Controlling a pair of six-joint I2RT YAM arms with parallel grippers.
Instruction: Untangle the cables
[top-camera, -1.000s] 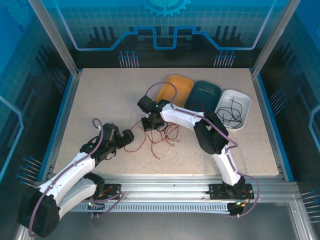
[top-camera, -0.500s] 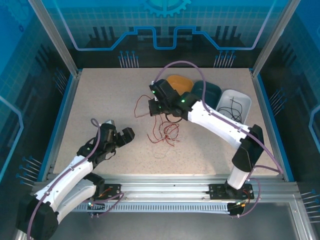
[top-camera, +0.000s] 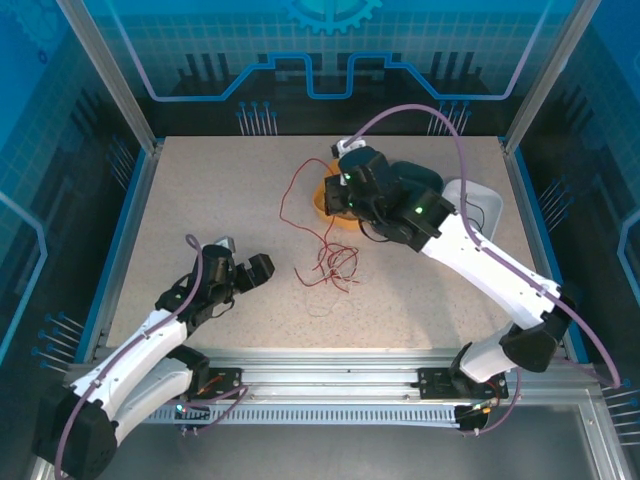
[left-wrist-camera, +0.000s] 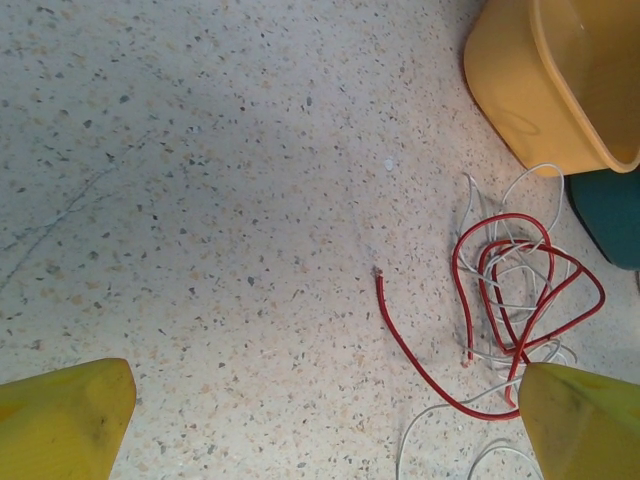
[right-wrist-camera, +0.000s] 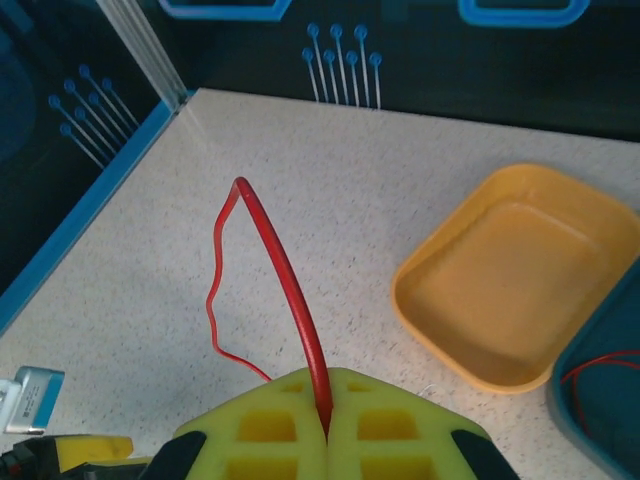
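Evidently, a single red cable (right-wrist-camera: 283, 270) is clamped between the shut fingers of the right end effector (right-wrist-camera: 328, 405), which is raised above the table (top-camera: 200, 190) beside the yellow tray (right-wrist-camera: 510, 285). The strand is judged to be held high so that its length can be drawn out of the heap and hung free of the others; from the grip it arches upward, bends sharply and trails down toward the table. The rest of the cables (top-camera: 330, 265) are found lying on the table as a loose tangle, between the two arms and just in front of the yellow tray. Seen from the left wrist, that tangle is made up of red loops laid over thinner white strands, with one red end stretched out to the side. A red wire is also seen inside the dark green tray (right-wrist-camera: 600, 420), so freed strands are perhaps sorted there. The left end effector (top-camera: 245, 262) is spread wide and holds nothing; it is set low and aimed at the tangle, probably to pin or pick a strand.
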